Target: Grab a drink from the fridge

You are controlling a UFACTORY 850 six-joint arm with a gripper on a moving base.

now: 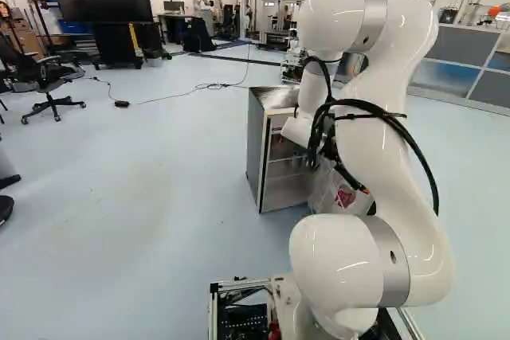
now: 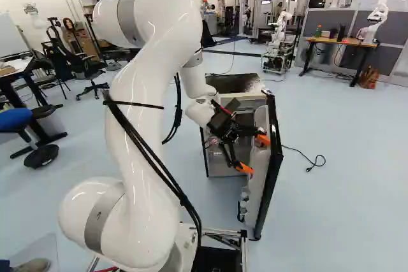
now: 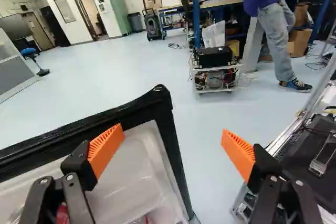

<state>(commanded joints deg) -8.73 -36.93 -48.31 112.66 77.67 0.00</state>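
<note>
Tool (image 2: 254, 154) wide apart, at the inner side of the open door (image 2: 272, 164). Wrist view: door's top corner ahead, between the fingers. Fridge (image 1: 254, 149) on the floor (image 1: 143, 157); can't make out where the drink is.

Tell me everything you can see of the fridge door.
The fridge door stands upright, swung open, right of the fridge cabinet in the right base view. Its rim is glossy black; its inside is a pale liner, apparently plastic, with molded shapes. Something red shows low inside in the wrist view, too hidden to name. The open pincer is beside it; whether they touch, I cannot tell.
</note>
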